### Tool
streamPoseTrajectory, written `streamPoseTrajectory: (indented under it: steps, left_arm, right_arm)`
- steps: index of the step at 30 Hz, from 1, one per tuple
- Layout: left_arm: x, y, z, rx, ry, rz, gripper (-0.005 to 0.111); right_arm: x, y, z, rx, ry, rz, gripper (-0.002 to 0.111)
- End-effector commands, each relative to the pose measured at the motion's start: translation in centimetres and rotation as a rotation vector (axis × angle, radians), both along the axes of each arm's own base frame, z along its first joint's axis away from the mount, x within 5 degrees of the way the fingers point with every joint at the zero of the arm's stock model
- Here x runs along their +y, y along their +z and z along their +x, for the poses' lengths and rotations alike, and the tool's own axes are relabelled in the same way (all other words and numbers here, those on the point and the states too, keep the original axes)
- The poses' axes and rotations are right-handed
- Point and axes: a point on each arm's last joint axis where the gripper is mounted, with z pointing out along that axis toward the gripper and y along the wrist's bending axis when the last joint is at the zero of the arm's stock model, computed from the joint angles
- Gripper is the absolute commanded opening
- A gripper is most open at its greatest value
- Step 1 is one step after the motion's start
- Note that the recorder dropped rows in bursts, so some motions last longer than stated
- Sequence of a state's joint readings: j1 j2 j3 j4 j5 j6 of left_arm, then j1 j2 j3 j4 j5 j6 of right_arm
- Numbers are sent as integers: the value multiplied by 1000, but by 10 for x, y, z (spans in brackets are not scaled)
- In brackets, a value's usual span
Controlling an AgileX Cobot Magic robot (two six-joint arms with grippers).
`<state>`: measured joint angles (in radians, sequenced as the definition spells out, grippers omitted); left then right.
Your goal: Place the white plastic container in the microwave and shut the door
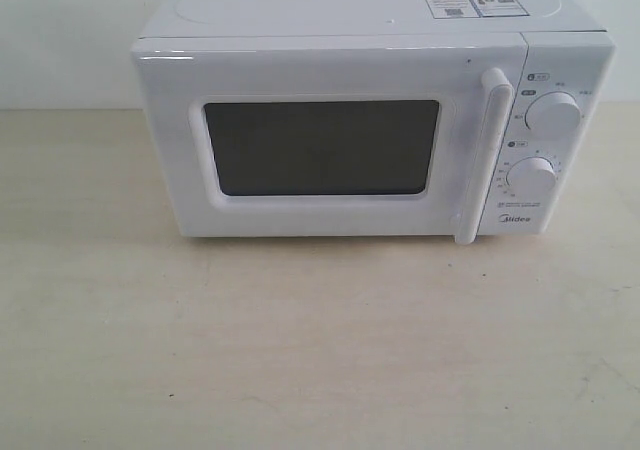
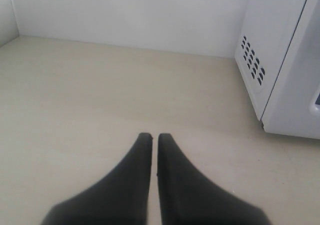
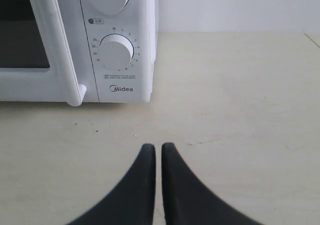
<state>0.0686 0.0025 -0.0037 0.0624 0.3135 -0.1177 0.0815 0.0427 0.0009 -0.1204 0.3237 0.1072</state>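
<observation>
The white Midea microwave (image 1: 350, 30) stands at the back of the pale table, its door (image 1: 320, 220) closed flat against the body, with the dark mesh window (image 1: 322, 147) and the vertical bar handle (image 1: 480, 160) facing front. Neither arm shows in the exterior view. My left gripper (image 2: 154, 135) is shut and empty, low over bare table, off the microwave's vented side (image 2: 253, 65). My right gripper (image 3: 158, 146) is also shut and empty, a little in front of the knob panel (image 3: 116, 50). The white plastic container is out of view.
A white wall (image 1: 60, 30) runs behind the table. Pale tabletop (image 1: 320, 350) stretches in front of the microwave and to both sides of it. Two round knobs (image 1: 552, 113) sit on the right panel.
</observation>
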Motion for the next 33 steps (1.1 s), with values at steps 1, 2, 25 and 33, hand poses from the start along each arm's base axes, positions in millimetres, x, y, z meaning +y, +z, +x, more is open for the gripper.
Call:
streamPoseTrajectory:
  steps: [1, 2, 25, 33]
  left_arm:
    - [0, -1, 0, 1, -1, 10, 4]
    - [0, -1, 0, 1, -1, 10, 4]
    - [0, -1, 0, 1, -1, 10, 4]
    - [0, -1, 0, 1, -1, 10, 4]
  right_arm:
    - [0, 1, 0, -6, -12, 28, 3]
    - [0, 1, 0, -5, -15, 40, 3]
    - [0, 1, -3, -29, -12, 36, 3]
    - [0, 1, -3, -30, -1, 0, 3]
